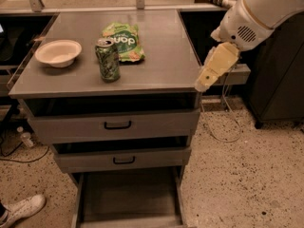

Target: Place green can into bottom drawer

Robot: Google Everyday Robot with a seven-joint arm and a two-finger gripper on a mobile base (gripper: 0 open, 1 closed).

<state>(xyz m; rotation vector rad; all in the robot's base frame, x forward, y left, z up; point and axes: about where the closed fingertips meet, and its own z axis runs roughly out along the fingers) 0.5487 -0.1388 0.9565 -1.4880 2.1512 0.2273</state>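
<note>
The green can (108,60) stands upright on the grey cabinet top (161,56), left of centre and near the front. The bottom drawer (128,201) is pulled out at floor level, and its tray shows nothing in it. My gripper (203,83) hangs from the white arm (259,13) at the cabinet's right front corner, well above the top. It is well to the right of the can and holds nothing that I can see.
A white bowl (58,52) sits left of the can, and a flat green snack bag (122,42) lies just behind it. The two upper drawers with black handles (117,125) are slightly open. A shoe (21,209) is at the lower left, and cables (223,127) lie on the floor to the right.
</note>
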